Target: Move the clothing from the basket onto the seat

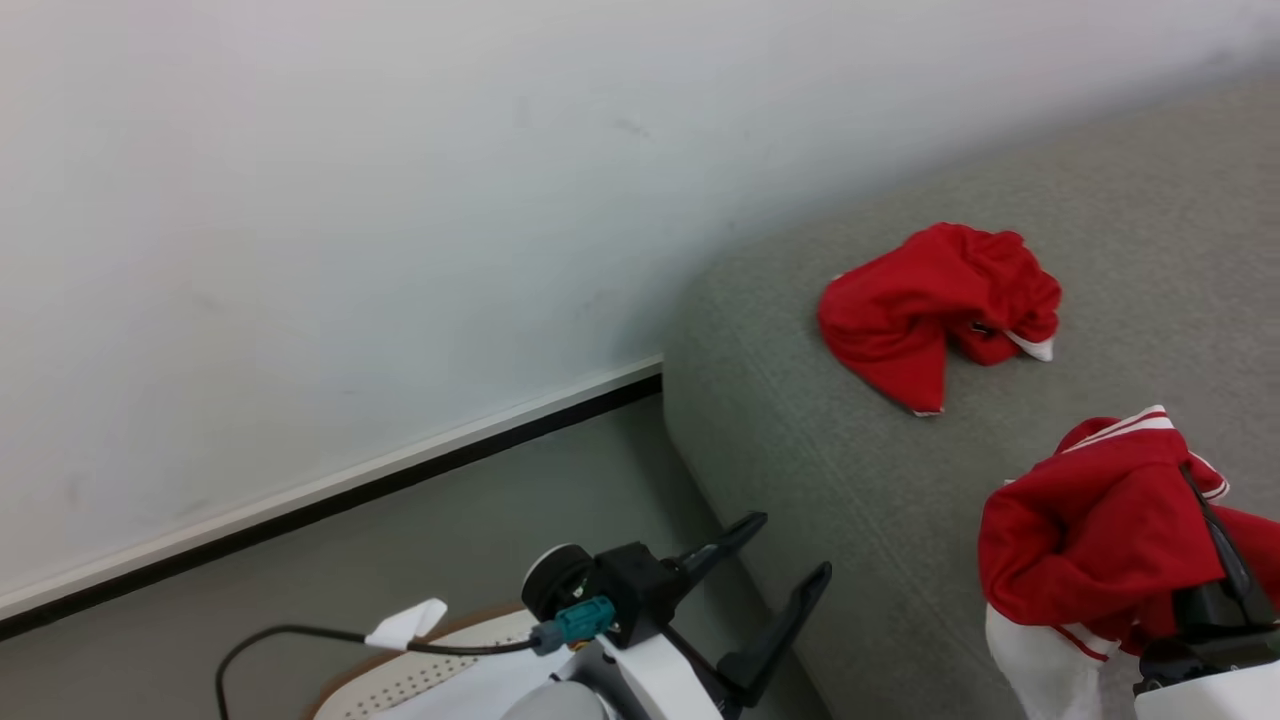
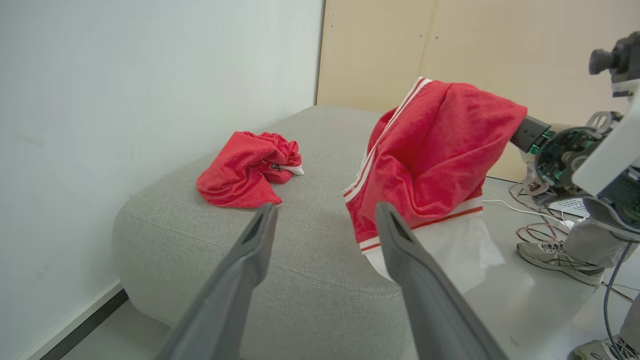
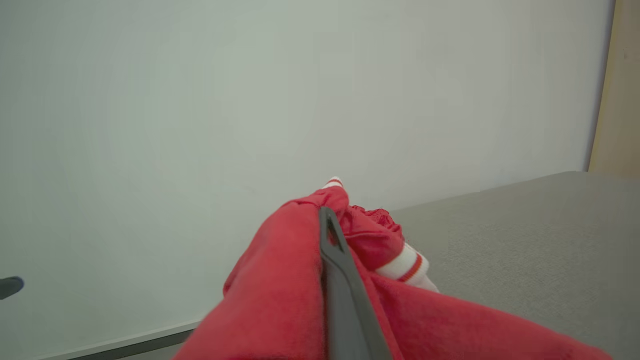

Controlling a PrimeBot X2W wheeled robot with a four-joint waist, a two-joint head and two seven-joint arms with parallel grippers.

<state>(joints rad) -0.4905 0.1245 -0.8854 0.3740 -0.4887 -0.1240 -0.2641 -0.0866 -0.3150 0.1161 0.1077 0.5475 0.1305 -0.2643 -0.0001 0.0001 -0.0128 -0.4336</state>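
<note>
From the head view, the red top (image 1: 935,310) lies crumpled on the seat (image 1: 800,450), well in from the edge, so that one is safe. The striped top (image 1: 1090,530) hangs bunched from your right gripper (image 1: 1192,480), which is clenched on it near the seat's near right side. Your left gripper (image 1: 790,545) stands released and empty by the seat's left edge, above the basket (image 1: 400,685). Little of the basket shows, so you cannot tell whether anything is left in it.

In the left wrist view, the striped top is in the air and its white lower part hangs past the seat's near edge, over the floor. Let go here and I'd expect that part to drag the rest off the cushion — carry it farther in first. A person's shoe (image 2: 555,255) and loose cables (image 2: 530,210) sit on the floor to the right, so a wide swing of that arm could catch them.

In the right wrist view, red cloth is folded up both sides of the finger, with a cuff draped just beyond it. The danger is a snag: the jaws part, the cloth clings and rides back with the arm. Lower it until the seat takes the weight, then release.
</note>
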